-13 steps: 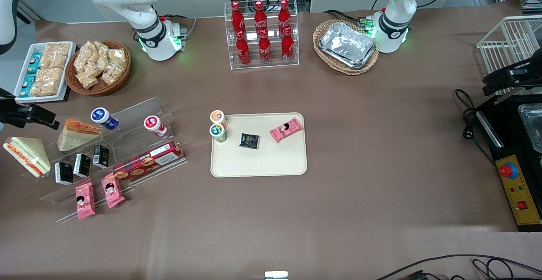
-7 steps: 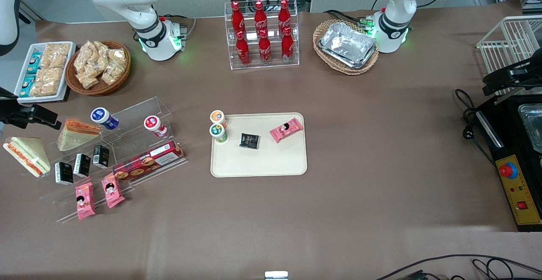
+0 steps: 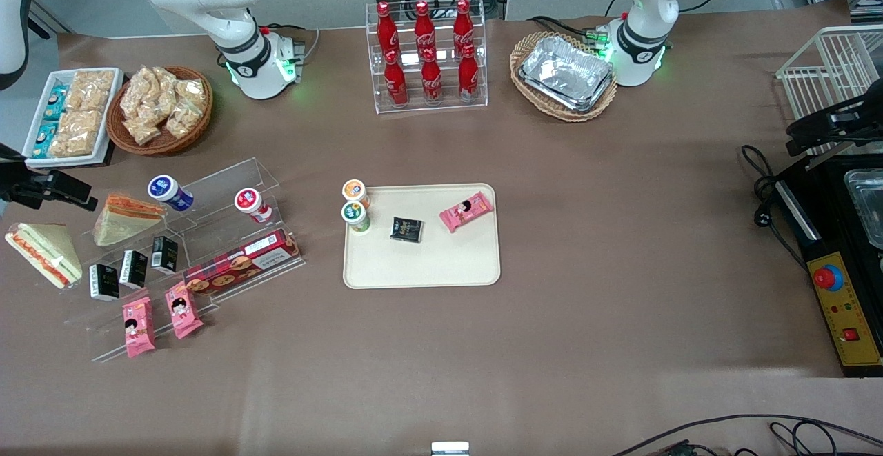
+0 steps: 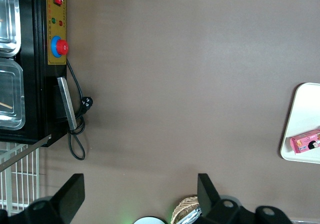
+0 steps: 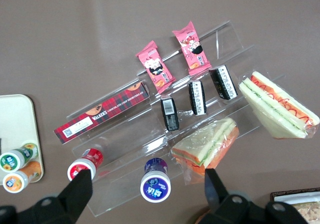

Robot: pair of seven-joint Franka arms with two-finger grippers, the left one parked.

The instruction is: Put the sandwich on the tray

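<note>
My jaws (image 5: pixel 145 196) open wide, empty — high over stand (image 5: pixel 200 109). Sandwich (image 5: pixel 278 105) off sideways beside stand, long axis diagonal; tray (image 3: pixel 421 263) well apart.

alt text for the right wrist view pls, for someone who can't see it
Seen from above, the open end effector hovers over a clear stepped display rack holding snacks, empty. The clear-wrapped sandwich lies at the rack's end, beside a second wedge sandwich. A corner of the cream tray shows toward the parked arm's end.
</note>
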